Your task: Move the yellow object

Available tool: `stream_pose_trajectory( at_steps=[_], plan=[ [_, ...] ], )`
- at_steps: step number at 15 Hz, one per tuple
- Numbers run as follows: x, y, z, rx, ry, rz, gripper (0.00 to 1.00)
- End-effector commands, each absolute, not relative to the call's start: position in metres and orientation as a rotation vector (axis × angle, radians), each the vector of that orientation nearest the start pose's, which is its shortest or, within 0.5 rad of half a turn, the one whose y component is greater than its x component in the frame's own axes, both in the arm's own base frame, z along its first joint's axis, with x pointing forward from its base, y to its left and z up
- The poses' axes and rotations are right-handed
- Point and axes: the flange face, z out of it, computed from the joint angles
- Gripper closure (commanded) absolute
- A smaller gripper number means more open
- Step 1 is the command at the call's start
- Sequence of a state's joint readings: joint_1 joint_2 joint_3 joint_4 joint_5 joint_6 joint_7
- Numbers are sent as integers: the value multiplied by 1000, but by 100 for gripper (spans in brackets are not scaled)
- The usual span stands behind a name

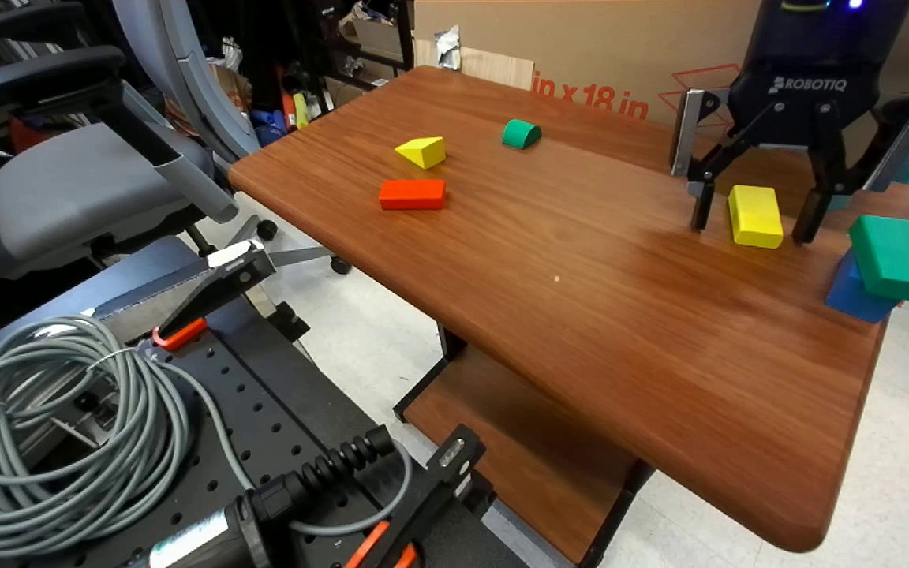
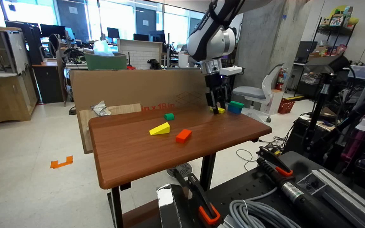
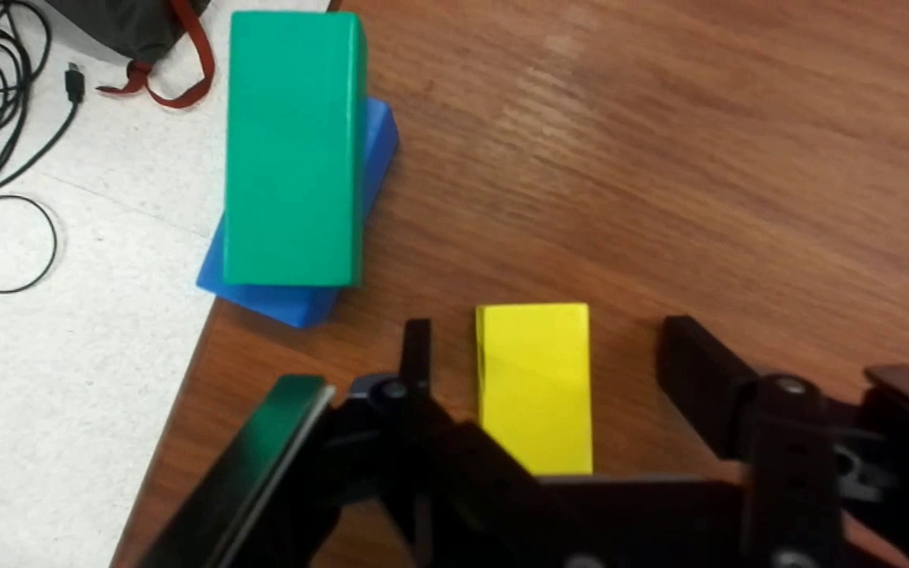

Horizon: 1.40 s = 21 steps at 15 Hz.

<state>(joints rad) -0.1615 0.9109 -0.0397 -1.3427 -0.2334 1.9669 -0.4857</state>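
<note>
The yellow object, a flat bright yellow block (image 1: 754,215), lies on the brown table near its right end in an exterior view. It also shows in an exterior view (image 2: 221,110), partly hidden behind a finger, and in the wrist view (image 3: 537,386), where the gripper covers its lower end. My gripper (image 1: 751,233) is open and low over the table. Its fingers stand on either side of the block, with a gap on each side in the wrist view (image 3: 548,335). Nothing is held. Whether the fingertips touch the table, I cannot tell.
A green block (image 3: 293,150) lies crosswise on a blue block (image 1: 857,292) beside the gripper, near the table edge (image 3: 186,379). A yellow wedge (image 1: 425,151), a red block (image 1: 413,194) and a green half-round piece (image 1: 521,134) lie farther away. A cardboard sheet (image 2: 138,85) stands behind the table.
</note>
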Motion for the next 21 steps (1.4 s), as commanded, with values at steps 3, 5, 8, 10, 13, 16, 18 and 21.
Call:
stream_pose_trajectory(
  at_steps=[3, 5, 8, 10, 13, 16, 18, 21],
  plan=[
    [689, -134, 165, -3160, -764, 630, 72],
    [686, -124, 170, -3186, -812, 640, 88],
    [675, -118, 179, -3202, -849, 659, 91],
    [658, -109, 182, -3194, -852, 637, 91],
    [630, -97, 177, -3179, -841, 598, 91],
    [602, -89, 176, -3182, -803, 563, 91],
    [584, -85, 174, -3179, -790, 568, 91],
    [562, -88, 172, -3176, -755, 584, 91]
  ],
)
